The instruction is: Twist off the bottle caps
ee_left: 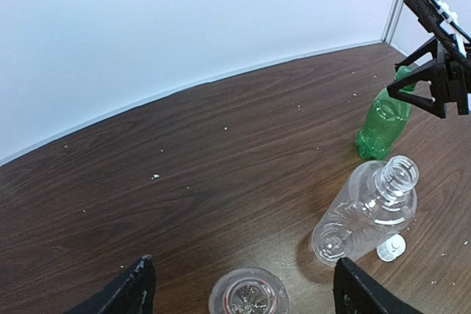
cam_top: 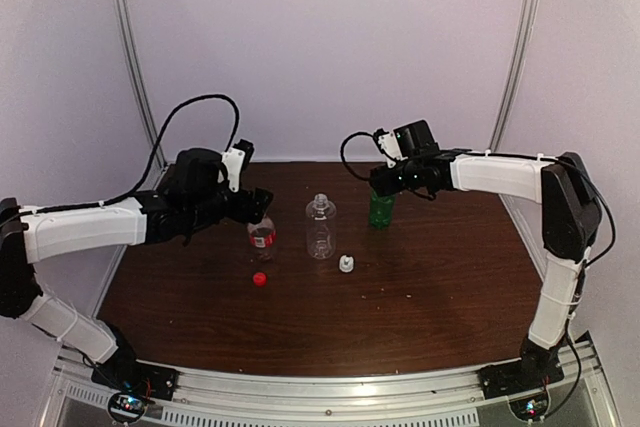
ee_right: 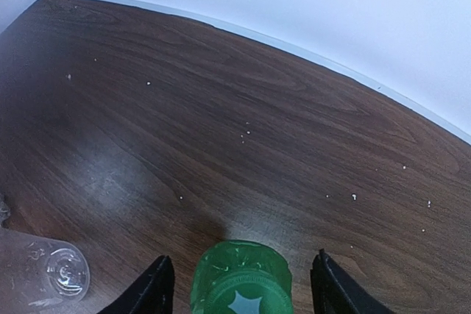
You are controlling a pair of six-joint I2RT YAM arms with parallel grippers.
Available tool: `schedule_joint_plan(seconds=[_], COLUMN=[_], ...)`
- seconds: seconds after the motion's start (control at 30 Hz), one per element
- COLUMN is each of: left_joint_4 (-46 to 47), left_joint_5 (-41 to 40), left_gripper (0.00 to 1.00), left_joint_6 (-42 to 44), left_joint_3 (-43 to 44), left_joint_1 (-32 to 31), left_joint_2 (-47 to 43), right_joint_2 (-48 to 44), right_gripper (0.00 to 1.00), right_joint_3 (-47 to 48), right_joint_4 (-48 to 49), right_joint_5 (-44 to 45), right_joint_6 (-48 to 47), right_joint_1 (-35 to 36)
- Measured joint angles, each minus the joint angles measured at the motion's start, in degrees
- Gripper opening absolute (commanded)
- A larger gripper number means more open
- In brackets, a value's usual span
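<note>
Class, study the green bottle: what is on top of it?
The green cap sits on the green bottle. The right gripper straddles it, open, with a gap at each side. In the top view the gripper hides the bottle's neck.

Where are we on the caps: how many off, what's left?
Done: the red cap and white cap lie on the table, the red-label bottle and clear bottle standing open. In hand: the right gripper straddles the green bottle top, jaws open, not yet gripping; the left gripper is open over the red-label bottle. Left: the green cap, not yet off.
</note>
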Motion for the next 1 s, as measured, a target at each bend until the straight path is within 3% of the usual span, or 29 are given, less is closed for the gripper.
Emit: schedule_joint_plan(seconds=[0.53, 0.77, 1.0], left_joint_4=[-0.48, -0.48, -0.42], left_joint_5=[0.66, 2.89, 5.29], left_gripper=[0.98, 0.98, 0.98], left_joint_6=[-0.04, -0.04, -0.46], left_joint_3=[0.0, -0.09, -0.09], left_joint_1=[0.0, 0.0, 0.0], left_joint_2=[-5.4, -9.38, -11.85], right_joint_2=[0.72, -1.31, -11.02], right_gripper=[0.23, 0.19, 0.15], right_joint_3=[0.72, 0.63, -0.59], right_joint_4=[-1.66, -4.68, -9.05], right_joint_5=[-1.05, -0.98, -1.2], right_joint_6=[-0.28, -0.76, -0.92], right_joint_1=[-0.37, -0.5, -0.5])
